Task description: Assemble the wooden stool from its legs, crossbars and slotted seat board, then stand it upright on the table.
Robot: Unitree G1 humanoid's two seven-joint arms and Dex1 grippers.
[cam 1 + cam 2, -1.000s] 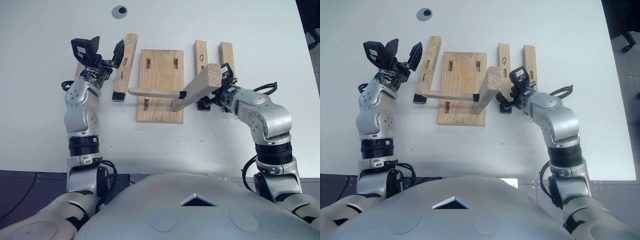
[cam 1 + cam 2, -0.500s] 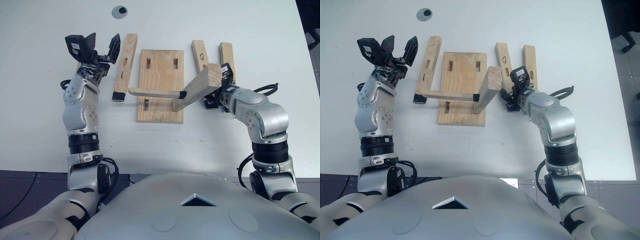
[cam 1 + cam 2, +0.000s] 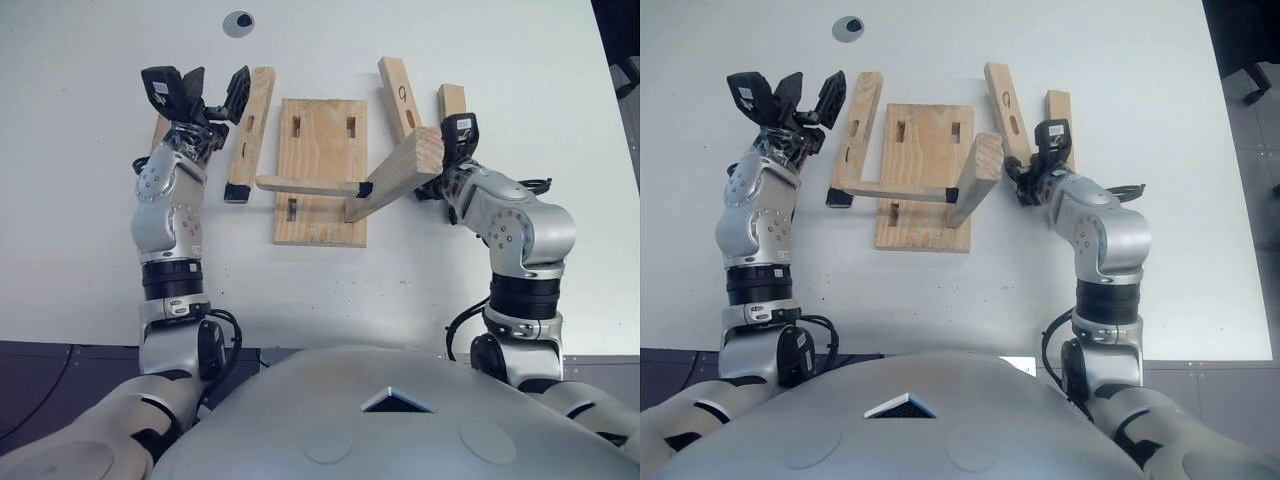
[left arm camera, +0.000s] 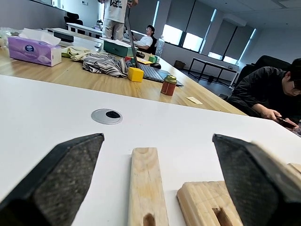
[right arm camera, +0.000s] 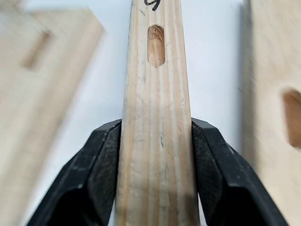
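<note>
Wooden slotted leg [image 5: 157, 117] between black fingers [image 5: 91, 179].

The slotted seat board [image 3: 322, 150] lies flat on the bench [image 3: 520, 40], with a leg standing upright in it and a crossbar joined to that leg. A loose leg [image 3: 247, 140] lies just left; a slanting leg [image 3: 398, 92], then a straight leg [image 3: 451, 100], lie right. Farthest left, perhaps a wooden piece [image 3: 159, 130], half hidden.
</note>
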